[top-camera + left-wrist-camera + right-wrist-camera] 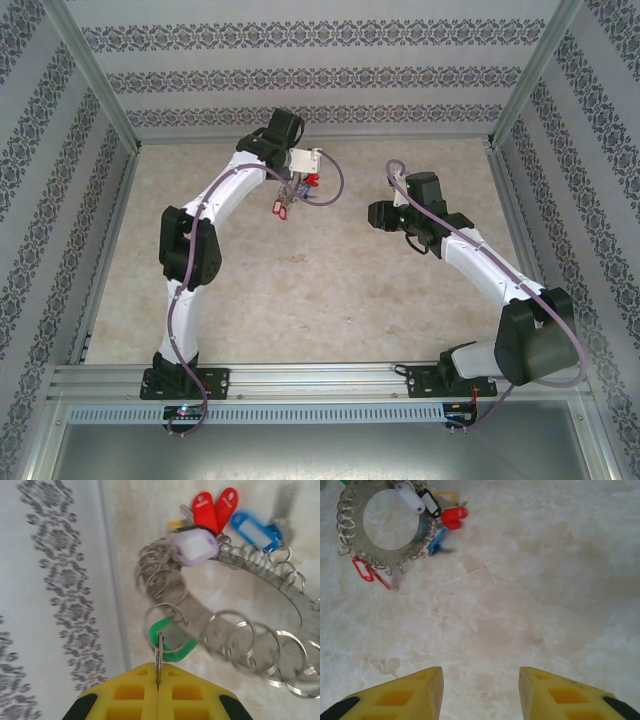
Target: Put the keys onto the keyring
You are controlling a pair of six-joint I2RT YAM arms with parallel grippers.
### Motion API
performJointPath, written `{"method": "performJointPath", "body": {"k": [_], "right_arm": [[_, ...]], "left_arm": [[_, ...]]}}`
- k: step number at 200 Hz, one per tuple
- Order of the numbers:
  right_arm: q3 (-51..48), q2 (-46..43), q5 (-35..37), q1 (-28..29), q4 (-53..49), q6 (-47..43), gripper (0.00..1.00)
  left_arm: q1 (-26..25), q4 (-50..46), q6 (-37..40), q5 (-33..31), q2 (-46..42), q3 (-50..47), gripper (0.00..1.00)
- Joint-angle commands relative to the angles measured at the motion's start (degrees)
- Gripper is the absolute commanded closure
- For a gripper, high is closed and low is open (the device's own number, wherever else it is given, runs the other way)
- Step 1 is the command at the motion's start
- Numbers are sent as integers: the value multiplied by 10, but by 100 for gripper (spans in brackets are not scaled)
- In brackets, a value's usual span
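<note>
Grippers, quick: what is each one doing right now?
Left gripper: shut, pinching the green-tagged key.
Right gripper: open, holding nothing, above the table.

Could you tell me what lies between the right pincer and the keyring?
Only bare marbled tabletop lies between the right pincer and the keyring, seen in the right wrist view.

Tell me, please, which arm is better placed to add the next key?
Likely left: the left end effector is shut on the green key right at the keyring. The right end effector is open, empty and well away from it.
</note>
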Motion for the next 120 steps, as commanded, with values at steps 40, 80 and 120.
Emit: {"method": "performJointPath", "body": {"k": [40, 80, 120], "right_arm": [[13, 2, -23, -5, -6, 1, 55], [19, 9, -35, -3, -4, 3, 54], [23, 1, -34, -4, -11, -4, 54]], "left_arm": [[16, -14, -217, 9, -47, -133, 100], [26, -18, -314, 44, -82, -246, 100], [53, -15, -396, 98, -144, -339, 100]]}}
